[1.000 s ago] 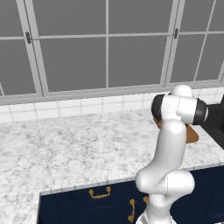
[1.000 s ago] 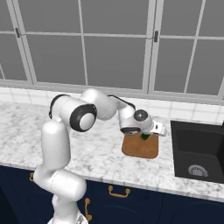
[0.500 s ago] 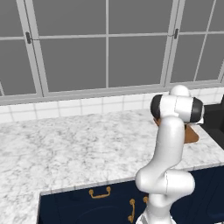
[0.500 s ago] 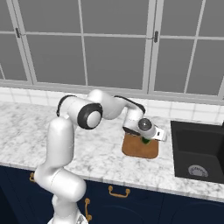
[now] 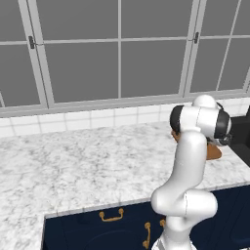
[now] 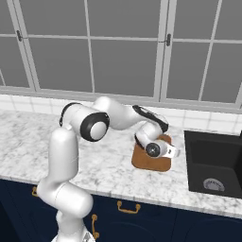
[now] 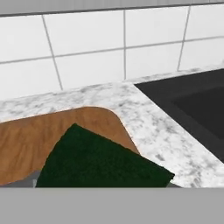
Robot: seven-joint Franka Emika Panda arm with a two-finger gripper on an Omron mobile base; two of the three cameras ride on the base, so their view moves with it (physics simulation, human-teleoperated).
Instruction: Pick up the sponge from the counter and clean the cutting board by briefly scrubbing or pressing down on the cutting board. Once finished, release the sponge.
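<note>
Dark green flat sponge (image 7: 103, 162) over the orange-brown wooden cutting board (image 7: 52, 133), white-grey marble counter (image 7: 153, 127) around, black sink (image 6: 212, 163) beside, gripper (image 6: 171, 152) low over the board, jaw state impossible to tell.

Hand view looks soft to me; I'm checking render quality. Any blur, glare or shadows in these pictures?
Hand view: sponge and cutting board slightly soft, no glare. Right base view: faint shadow under the arm on the counter, flat even light. Left base view: even light, no glare.

White-and-grey marbled counter (image 6: 104, 160) carrying the orange-brown cutting board (image 6: 147, 162), which lies flat just beside the dark sink (image 6: 215, 163).
</note>
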